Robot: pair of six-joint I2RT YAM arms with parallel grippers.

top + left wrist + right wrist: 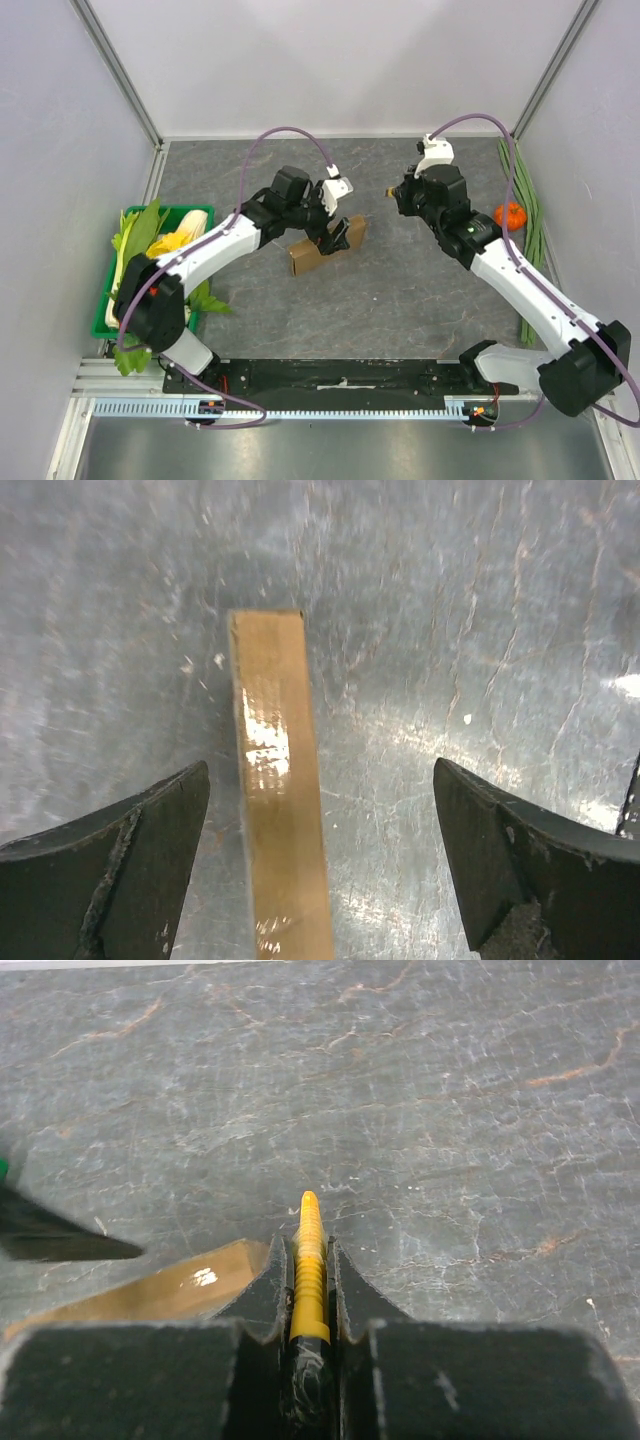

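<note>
A long brown block [303, 257] lies flat on the grey stone tabletop [400, 290] near the middle. My left gripper [337, 236] hangs over it, open, with the block [275, 800] between the wide-apart fingers [130, 860] and closer to the left one; neither finger touches it. To the right of the block, above the table, my right gripper [397, 196] is shut on a yellow ridged tool with a black handle [309, 1235]. The tool's tip sticks out past the right gripper [309, 1252]. One end of the block [170, 1290] shows at the lower left of the right wrist view.
A green crate [100, 322] with leafy greens [140, 232] and a pale yellow vegetable [185, 233] stands at the left edge. An orange pumpkin-like item [510, 214] and long green stalks [530, 230] lie along the right wall. White walls enclose three sides.
</note>
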